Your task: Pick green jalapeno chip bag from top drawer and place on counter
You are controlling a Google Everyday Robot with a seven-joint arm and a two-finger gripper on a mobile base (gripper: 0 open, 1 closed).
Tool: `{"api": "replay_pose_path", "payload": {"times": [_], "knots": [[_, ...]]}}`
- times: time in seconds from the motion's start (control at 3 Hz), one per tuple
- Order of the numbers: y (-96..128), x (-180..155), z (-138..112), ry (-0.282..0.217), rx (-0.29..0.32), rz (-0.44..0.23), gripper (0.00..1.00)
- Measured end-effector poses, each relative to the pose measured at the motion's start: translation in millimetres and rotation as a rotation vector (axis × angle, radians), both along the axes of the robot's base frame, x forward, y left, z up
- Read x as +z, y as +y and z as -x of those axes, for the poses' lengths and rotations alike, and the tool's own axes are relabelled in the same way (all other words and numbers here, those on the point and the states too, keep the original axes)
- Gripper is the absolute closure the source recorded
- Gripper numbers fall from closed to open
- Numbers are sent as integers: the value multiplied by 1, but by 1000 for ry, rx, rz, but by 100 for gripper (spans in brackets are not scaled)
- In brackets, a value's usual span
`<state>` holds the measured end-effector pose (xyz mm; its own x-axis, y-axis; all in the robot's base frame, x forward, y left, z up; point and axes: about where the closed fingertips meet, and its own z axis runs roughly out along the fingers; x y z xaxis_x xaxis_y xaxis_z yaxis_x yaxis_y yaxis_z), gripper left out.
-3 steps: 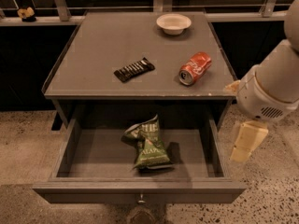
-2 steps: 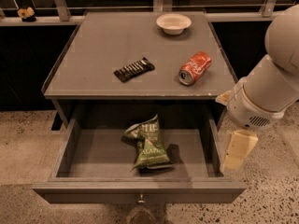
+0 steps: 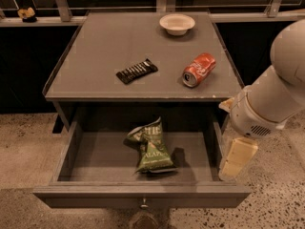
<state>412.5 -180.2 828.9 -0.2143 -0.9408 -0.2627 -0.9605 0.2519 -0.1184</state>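
Note:
The green jalapeno chip bag [image 3: 149, 145] lies crumpled on the floor of the open top drawer [image 3: 95, 161], a little right of its middle. The drawer is pulled out toward me, with its small knob [image 3: 142, 204] at the front. The counter [image 3: 95, 46] sits above and behind it. My gripper [image 3: 237, 157] hangs from the white arm [image 3: 271, 104] at the drawer's right wall, near the front right corner. It is to the right of the bag, apart from it, and holds nothing.
On the counter lie a black ribbed candy bar [image 3: 137, 71], a red soda can [image 3: 198, 69] on its side and a white bowl [image 3: 177, 24] at the back. Speckled floor surrounds the cabinet. A railing runs behind it.
My arm and gripper have moved left and down, from beside the counter's right edge to the drawer's right wall. The bag and the counter items have not moved.

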Motion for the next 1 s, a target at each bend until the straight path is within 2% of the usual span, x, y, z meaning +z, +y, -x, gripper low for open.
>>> {"api": "replay_pose_path", "payload": {"times": [0.33, 0.67, 1.0], "knots": [[25, -35, -7, 0, -5, -105, 0], [55, -63, -22, -1, -38, -193, 0], [55, -63, -22, 0, -33, -190, 0]]}}
